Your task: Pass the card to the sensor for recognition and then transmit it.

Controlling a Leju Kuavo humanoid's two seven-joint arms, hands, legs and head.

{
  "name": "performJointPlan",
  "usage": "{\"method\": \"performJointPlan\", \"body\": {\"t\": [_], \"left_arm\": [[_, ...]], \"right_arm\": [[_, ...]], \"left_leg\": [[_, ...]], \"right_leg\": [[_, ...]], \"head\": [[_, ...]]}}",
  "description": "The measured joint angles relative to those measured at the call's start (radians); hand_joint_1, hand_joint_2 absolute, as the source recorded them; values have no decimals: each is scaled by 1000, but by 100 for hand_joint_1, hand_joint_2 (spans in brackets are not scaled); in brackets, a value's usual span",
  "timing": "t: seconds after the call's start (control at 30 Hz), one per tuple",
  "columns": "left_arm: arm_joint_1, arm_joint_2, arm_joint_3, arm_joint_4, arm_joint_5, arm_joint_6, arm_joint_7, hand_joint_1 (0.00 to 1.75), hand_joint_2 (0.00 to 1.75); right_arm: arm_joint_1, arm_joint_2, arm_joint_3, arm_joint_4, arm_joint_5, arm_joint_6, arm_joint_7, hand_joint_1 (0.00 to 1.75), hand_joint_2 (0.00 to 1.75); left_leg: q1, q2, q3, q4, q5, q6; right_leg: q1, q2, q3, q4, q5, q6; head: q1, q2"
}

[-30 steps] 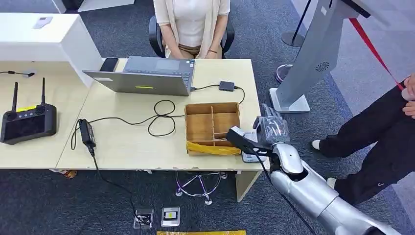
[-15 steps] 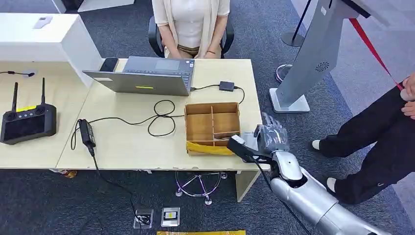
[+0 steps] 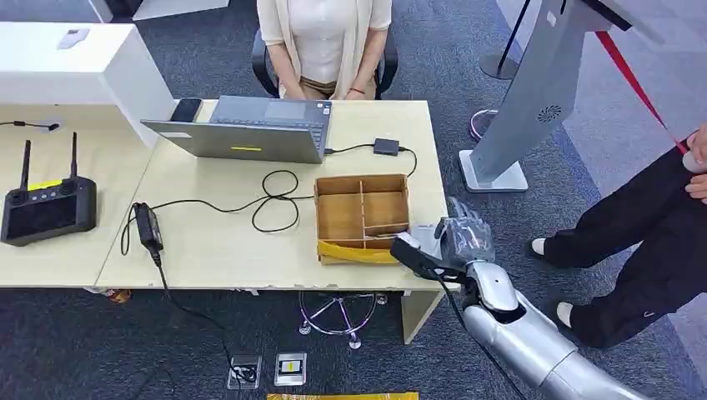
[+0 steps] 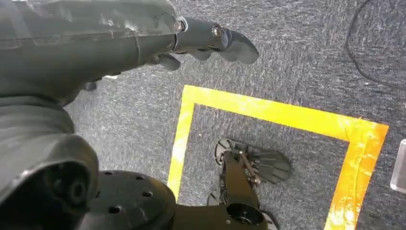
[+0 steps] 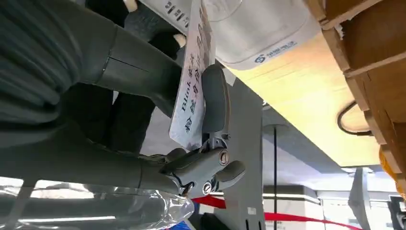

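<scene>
1. The right hand (image 5: 191,139) pinches the card (image 5: 194,76) between its thick thumb and a darker finger; the card is white with printed text and stands edge-on.
2. The card hangs just beside the white sensor (image 5: 258,28), close over its face; I cannot tell whether they touch.
3. In the head view the right hand (image 3: 454,242) sits at the desk's (image 3: 217,250) right front corner, right beside the sensor (image 3: 425,233).
4. One wooden divided tray (image 3: 363,212) lies just left of the sensor, a strip of yellow tape along its near edge.
5. The left hand (image 4: 210,40) hangs over grey carpet with its fingers loosely curled, holding nothing.
6. Open carpet lies to the right of the desk, up to a grey kiosk stand (image 3: 534,100) and a standing person's dark trouser leg (image 3: 634,233).
7. Across the desk: one laptop (image 3: 250,129), one seated person (image 3: 325,42), one black handheld controller (image 3: 46,204).
</scene>
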Motion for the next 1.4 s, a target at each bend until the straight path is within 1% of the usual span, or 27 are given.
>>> {"method": "performJointPlan", "body": {"t": [0.23,0.4,0.73,1.23,1.4], "left_arm": [[1,0,1,0,0,3,0,0,0],[6,0,1,0,2,8,-3,0,0],[9,0,8,0,2,14,-3,0,0],[12,-1,18,0,-4,15,-3,0,0],[14,0,18,0,-16,15,-3,0,0]], "right_arm": [[3,13,-12,15,-5,-6,-20,175,175],[3,30,-26,34,-22,-37,-49,175,175],[3,50,-36,75,-41,-51,-67,175,175],[3,63,-55,113,-58,-70,-63,175,175],[6,63,-64,127,-71,-66,-38,175,175]], "left_leg": [[0,0,0,0,0,0],[0,0,0,0,0,0],[0,0,0,0,0,0],[0,0,1,0,0,0],[0,0,2,0,0,0]], "right_leg": [[0,0,0,0,0,0],[0,0,0,0,0,0],[0,0,0,0,0,0],[0,0,0,0,0,0],[0,1,1,0,0,0]], "head": [[0,0],[0,0],[0,0],[0,0],[0,0]]}}
